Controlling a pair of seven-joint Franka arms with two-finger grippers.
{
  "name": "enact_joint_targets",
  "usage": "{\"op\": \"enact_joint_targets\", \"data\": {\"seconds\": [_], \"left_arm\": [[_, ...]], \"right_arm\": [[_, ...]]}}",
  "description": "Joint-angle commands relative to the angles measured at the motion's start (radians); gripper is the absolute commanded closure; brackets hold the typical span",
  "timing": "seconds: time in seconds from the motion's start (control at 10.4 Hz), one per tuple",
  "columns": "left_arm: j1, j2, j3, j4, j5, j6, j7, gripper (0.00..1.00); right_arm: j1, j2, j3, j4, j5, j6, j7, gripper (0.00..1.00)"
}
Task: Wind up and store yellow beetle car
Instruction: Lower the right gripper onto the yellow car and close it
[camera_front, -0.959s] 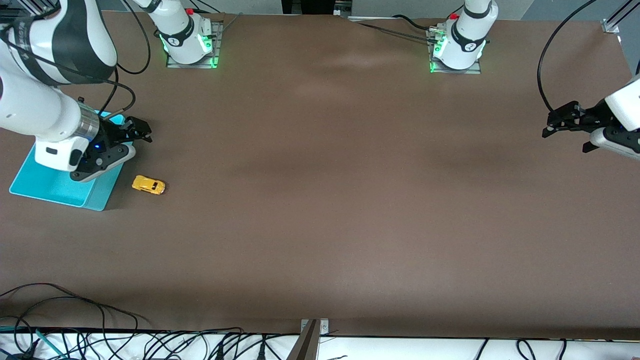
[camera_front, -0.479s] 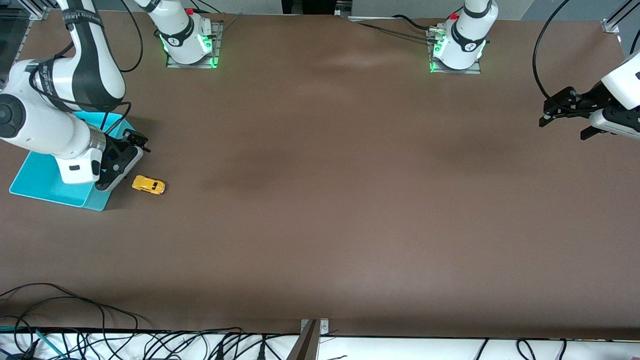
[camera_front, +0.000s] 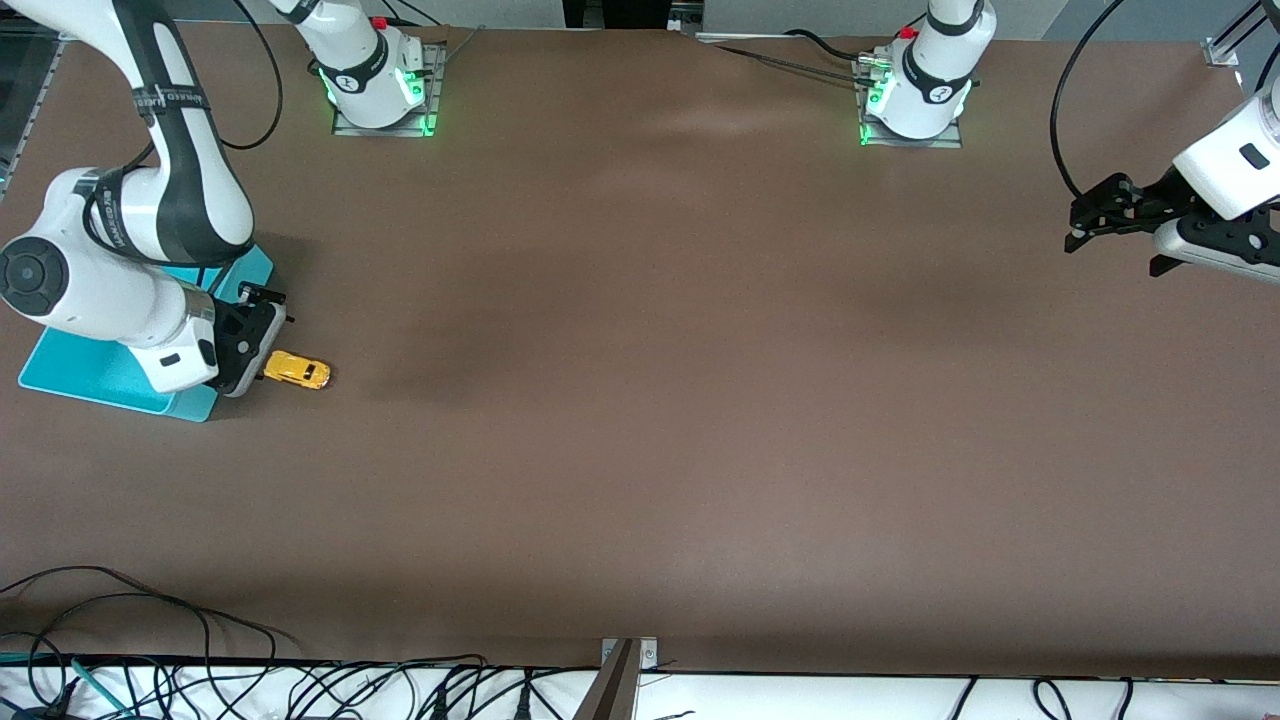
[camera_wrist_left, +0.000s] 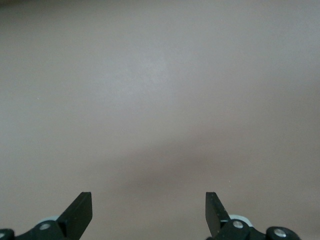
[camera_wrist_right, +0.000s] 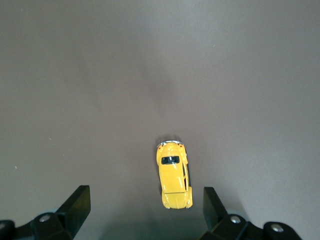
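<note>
At the right arm's end of the brown table (camera_front: 650, 400), the right gripper (camera_front: 262, 335) has swung down off the turquoise bin (camera_front: 190, 405) and now hangs still well above the table, near the yellow beetle car (camera_front: 297, 370), its fingers spread wide and holding nothing; a second ago it stood higher, over the bin's edge, and half a second ago it was partway along this drop. Seen from the right wrist, the yellow beetle car (camera_wrist_right: 173, 173) lies on its wheels on the bare table, lengthwise between the two open fingertips (camera_wrist_right: 80, 202) but not yet touched by either. The toy itself has not shifted from its spot next to the bin, on the side toward the table's middle. Judging by this line-up, the approach is still under way and the pick-up that must come before any winding has not yet begun; storing in the bin is also still ahead. Over the left arm's end of the table the left gripper (camera_front: 1100, 215) waits, fingers apart and empty, having drifted slightly upward in the front view; its wrist camera shows only bare tabletop between its fingertips (camera_wrist_left: 80, 212)
</note>
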Motion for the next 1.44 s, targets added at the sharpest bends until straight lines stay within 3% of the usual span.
{"op": "enact_joint_targets", "data": {"seconds": [0.0, 0.58, 1.15, 1.25, 1.34], "left_arm": [[-0.012, 0.007, 0.009, 0.044, 0.024, -0.074, -0.068, 0.0], [-0.014, 0.007, 0.004, 0.046, 0.019, -0.074, -0.088, 0.0], [-0.008, 0.01, -0.011, 0.046, 0.027, -0.076, -0.105, 0.0], [-0.006, 0.01, -0.011, 0.046, 0.027, -0.076, -0.105, 0.0], [-0.006, 0.01, -0.011, 0.046, 0.027, -0.076, -0.107, 0.0]], "right_arm": [[-0.025, 0.042, 0.008, -0.013, 0.003, 0.073, -0.107, 0.0], [-0.08, 0.141, 0.008, -0.056, 0.003, 0.225, -0.252, 0.0], [-0.088, 0.164, 0.008, -0.157, 0.004, 0.388, -0.277, 0.0], [-0.089, 0.162, 0.008, -0.156, 0.004, 0.388, -0.298, 0.1], [-0.089, 0.159, 0.008, -0.156, 0.004, 0.386, -0.304, 0.27]]}}
